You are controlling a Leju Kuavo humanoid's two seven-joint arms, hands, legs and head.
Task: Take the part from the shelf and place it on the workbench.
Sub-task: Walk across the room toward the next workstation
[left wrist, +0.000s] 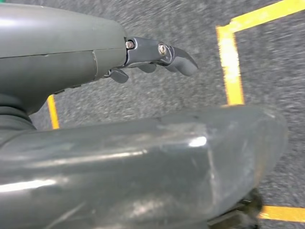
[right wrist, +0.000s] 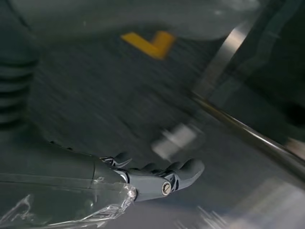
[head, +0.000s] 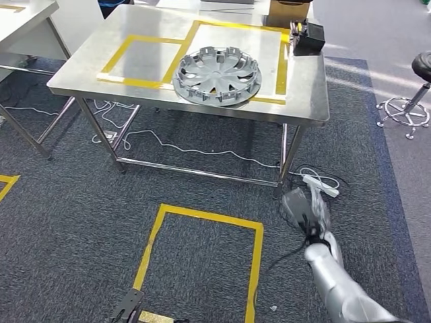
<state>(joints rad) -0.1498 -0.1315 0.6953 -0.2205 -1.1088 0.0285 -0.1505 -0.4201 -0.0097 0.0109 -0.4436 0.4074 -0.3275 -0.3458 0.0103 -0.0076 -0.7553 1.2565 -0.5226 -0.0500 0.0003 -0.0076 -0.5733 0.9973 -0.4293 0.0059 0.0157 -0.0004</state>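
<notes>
- The part (head: 217, 75), a round silver wheel cover, is lying flat on the workbench (head: 305, 94), overlapping the yellow tape; being round, it is showing no long axis.
- My right hand (head: 305, 210) is hanging low over the carpet, fingers (right wrist: 172, 177) extended and holding nothing.
- My left hand (left wrist: 107, 62) is hanging empty too, fingers (left wrist: 169, 52) stretched out.

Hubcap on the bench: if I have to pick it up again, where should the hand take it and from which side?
Take the hubcap by its rim at the near edge, coming from the robot's side of the bench. It lies flat with the rim slightly overhanging the yellow tape near the front edge, so that part is closest. The spoke openings look graspable too. The right hand hangs low, holding nothing.
</notes>
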